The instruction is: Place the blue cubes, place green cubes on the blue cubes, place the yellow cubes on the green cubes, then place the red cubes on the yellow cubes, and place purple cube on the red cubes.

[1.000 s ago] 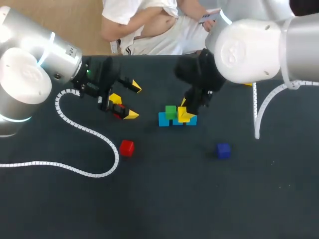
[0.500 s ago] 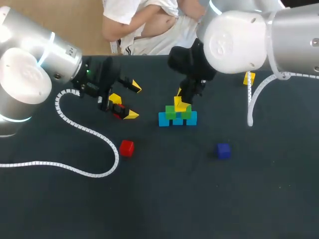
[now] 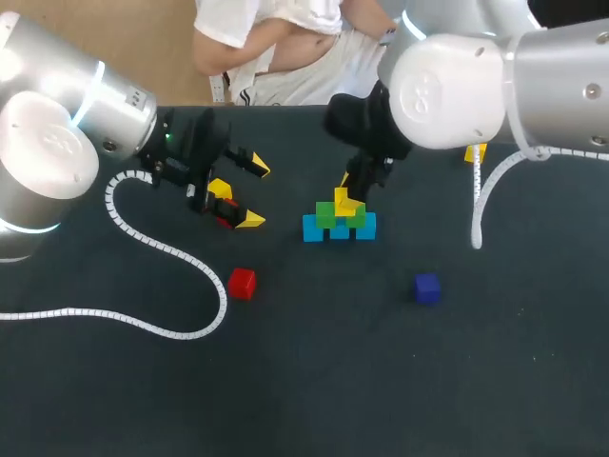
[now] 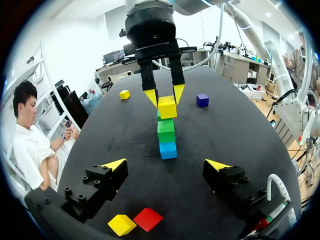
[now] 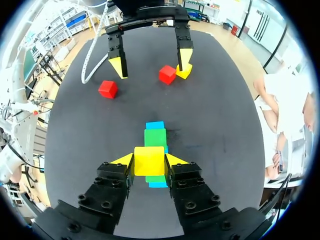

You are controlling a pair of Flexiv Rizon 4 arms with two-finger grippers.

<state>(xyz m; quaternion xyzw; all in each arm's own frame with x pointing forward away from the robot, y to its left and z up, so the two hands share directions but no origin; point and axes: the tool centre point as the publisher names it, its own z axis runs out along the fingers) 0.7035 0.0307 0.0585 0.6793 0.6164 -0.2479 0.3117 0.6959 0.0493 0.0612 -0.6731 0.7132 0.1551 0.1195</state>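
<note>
Dark table [image 3: 314,381] under everything. My right arm [image 3: 457,86] comes in from the far right and reaches over the middle. My left arm [image 3: 57,143] sits far left.

Right gripper [image 5: 149,161]: fingers pressed against two sides of a yellow cube [image 4: 167,107]. The cube is at the top of the stack, over the green cubes [image 3: 326,215]; I can't tell if it touches them. Green cubes rest on the row of blue cubes [image 3: 312,228], mid-table.

Left gripper [image 4: 165,165]: fingers spread wide, nothing in them, above a second yellow cube [image 4: 122,224] and a red cube [image 4: 147,219] lying side by side.

Loose:
- lone red cube [image 3: 242,283], toward the near side
- purple cube [image 3: 426,288], right of the stack
- third yellow cube [image 3: 476,151], far side, by the right arm
</note>
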